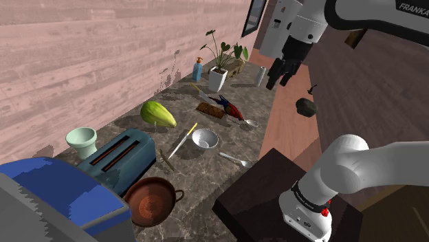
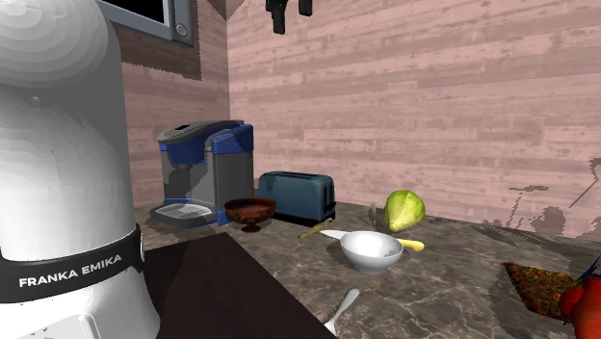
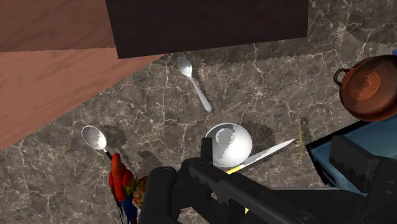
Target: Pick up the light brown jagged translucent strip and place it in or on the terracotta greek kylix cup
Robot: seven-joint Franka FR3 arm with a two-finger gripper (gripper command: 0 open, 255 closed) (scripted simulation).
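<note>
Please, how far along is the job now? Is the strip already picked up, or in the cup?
Nothing looks done yet. The thin light brown jagged strip lies on the marble counter beside the blue toaster, apart from the terracotta kylix cup, which looks empty. In hand: nothing; the black gripper hangs open, high above the counter. Left: descend, grasp the strip, carry it to the cup.

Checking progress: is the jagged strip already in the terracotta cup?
No, in the wrist view the strip lies on the counter beside the knife, apart from the cup.
</note>
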